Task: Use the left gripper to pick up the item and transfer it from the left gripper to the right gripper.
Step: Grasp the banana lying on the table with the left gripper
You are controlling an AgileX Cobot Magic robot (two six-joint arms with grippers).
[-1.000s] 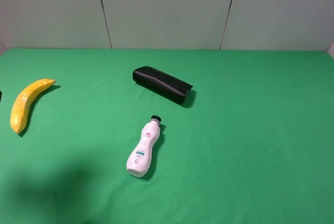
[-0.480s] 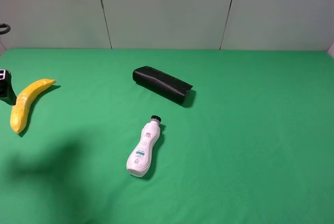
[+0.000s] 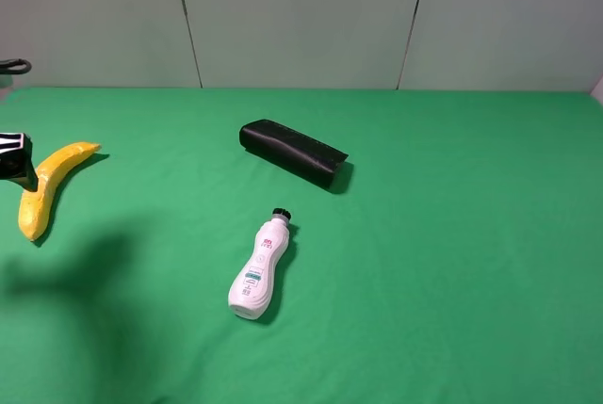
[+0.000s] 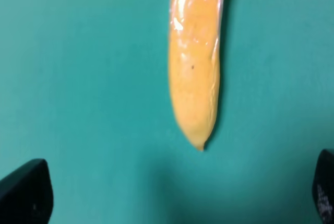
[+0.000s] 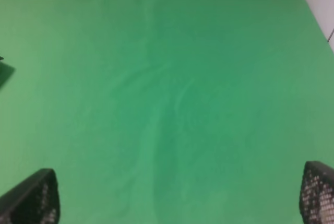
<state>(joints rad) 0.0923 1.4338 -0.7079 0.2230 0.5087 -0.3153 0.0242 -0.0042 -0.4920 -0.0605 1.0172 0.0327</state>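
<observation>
Currently left tool [image 4: 175, 195] wide open, empty, poised by one end of banana [image 3: 45, 187] lying on green surface [image 3: 452, 282]. Right tool [image 5: 175, 198] wide open, empty, over surface.

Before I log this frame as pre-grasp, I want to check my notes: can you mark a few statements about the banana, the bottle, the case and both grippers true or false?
1. The banana lies on the green cloth, held by nothing. True.
2. The left gripper is shut on the banana. False: it is open, and the banana lies clear of its fingers.
3. The white bottle stands upright. False: it lies on its side.
4. The right gripper is open with nothing between its fingers. True.
5. The black case touches the white bottle. False: they lie apart.
</observation>
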